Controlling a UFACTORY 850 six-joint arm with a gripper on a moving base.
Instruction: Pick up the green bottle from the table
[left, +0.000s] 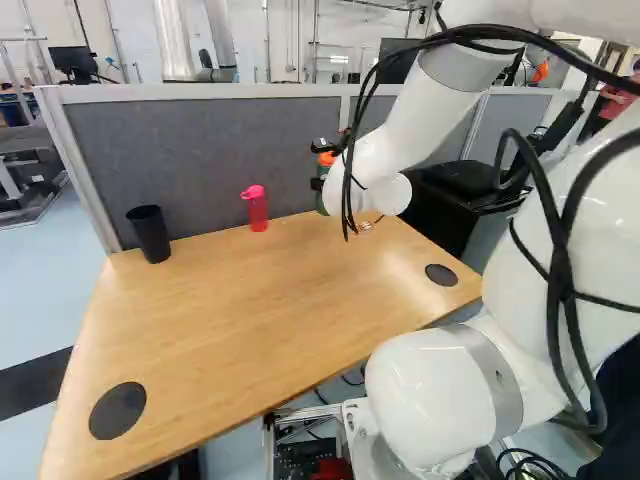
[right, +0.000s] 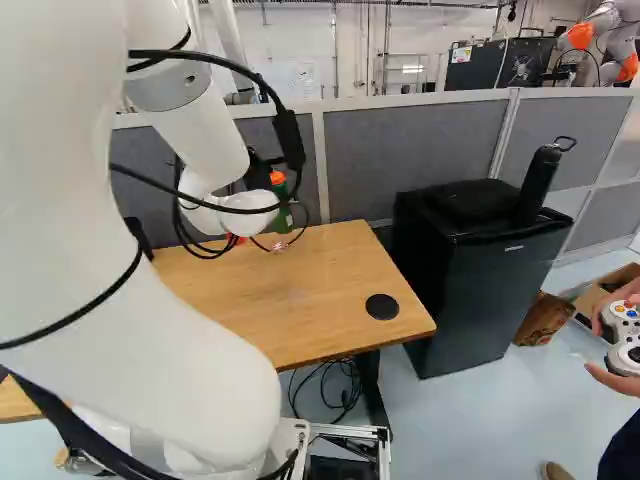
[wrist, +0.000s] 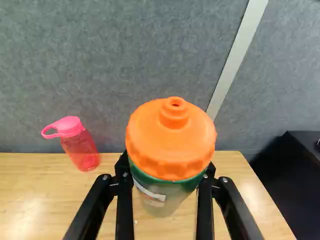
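The green bottle is held upright in the gripper, pinched from both sides just below its orange cap. It is placed over the far part of the table, near the grey partition; whether its base is touching the wood cannot be told. Fairly stiff, smooth plastic is suggested, with slipping likelier than breakage. The contents cannot be judged, so weight is left uncertain. The upper body is best gripped squarely, with the cap left unloaded.
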